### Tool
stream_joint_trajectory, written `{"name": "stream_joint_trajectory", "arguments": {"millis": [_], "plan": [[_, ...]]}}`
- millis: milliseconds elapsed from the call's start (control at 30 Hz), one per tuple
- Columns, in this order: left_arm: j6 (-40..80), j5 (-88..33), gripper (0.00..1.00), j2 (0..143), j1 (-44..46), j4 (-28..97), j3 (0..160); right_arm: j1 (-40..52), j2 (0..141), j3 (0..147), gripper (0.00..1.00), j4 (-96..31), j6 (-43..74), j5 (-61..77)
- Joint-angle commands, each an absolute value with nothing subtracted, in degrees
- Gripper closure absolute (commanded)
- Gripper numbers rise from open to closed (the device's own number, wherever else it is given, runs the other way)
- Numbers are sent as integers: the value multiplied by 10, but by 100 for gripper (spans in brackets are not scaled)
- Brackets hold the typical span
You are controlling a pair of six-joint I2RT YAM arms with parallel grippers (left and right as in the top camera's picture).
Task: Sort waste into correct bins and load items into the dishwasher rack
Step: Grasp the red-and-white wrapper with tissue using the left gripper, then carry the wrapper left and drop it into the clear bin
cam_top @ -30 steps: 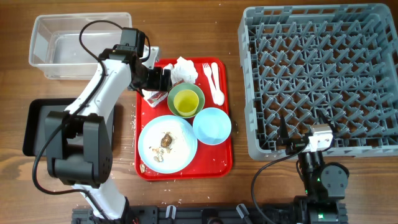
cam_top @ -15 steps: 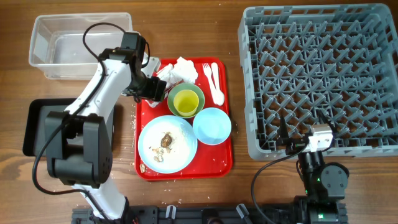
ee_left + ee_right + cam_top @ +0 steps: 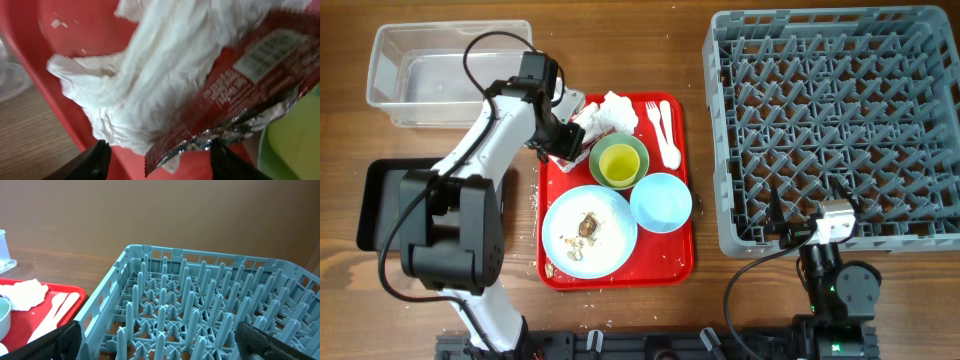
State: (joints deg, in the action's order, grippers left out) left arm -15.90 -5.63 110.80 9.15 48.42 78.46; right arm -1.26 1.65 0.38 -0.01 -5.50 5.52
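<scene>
My left gripper (image 3: pixel 570 135) is down at the back left corner of the red serving tray (image 3: pixel 665 260). Its jaws stand apart around the edge of a red-and-white wrapper (image 3: pixel 250 85) and a crumpled white napkin (image 3: pixel 150 85), and gaps show on both sides. My left gripper (image 3: pixel 160 162) is open. The napkin (image 3: pixel 615 112) lies beside a white fork (image 3: pixel 653 118) and spoon (image 3: pixel 669 135). A yellow-green cup (image 3: pixel 618 163) sits in a pale green bowl (image 3: pixel 638 150). Food scraps (image 3: pixel 588 226) lie on the blue plate (image 3: pixel 605 245), next to a blue bowl (image 3: pixel 661 202). My right gripper (image 3: pixel 165 345) is open at the near edge of the grey rack (image 3: pixel 840 120).
A clear plastic tub (image 3: pixel 440 75) stands at the back left. A black tray (image 3: pixel 375 200) lies at the left edge, partly under my left arm. Pale crumbs dot the wood beside the red tray.
My left gripper has swung round onto the wrapper and napkin, and its jaws have narrowed around them. The right arm has not moved.
</scene>
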Motion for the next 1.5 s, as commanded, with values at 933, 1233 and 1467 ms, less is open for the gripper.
{"name": "stream_joint_trajectory", "arguments": {"millis": [933,1233,1467], "plan": [[-166,-78,75,1169,95,375,780,-9,14,3,0,2,-60,50],[-107,-79,96,1094,95,399,780,-9,14,3,0,2,-60,50],[-62,-79,96,1064,95,401,780,-9,14,3,0,2,-60,50]]}}
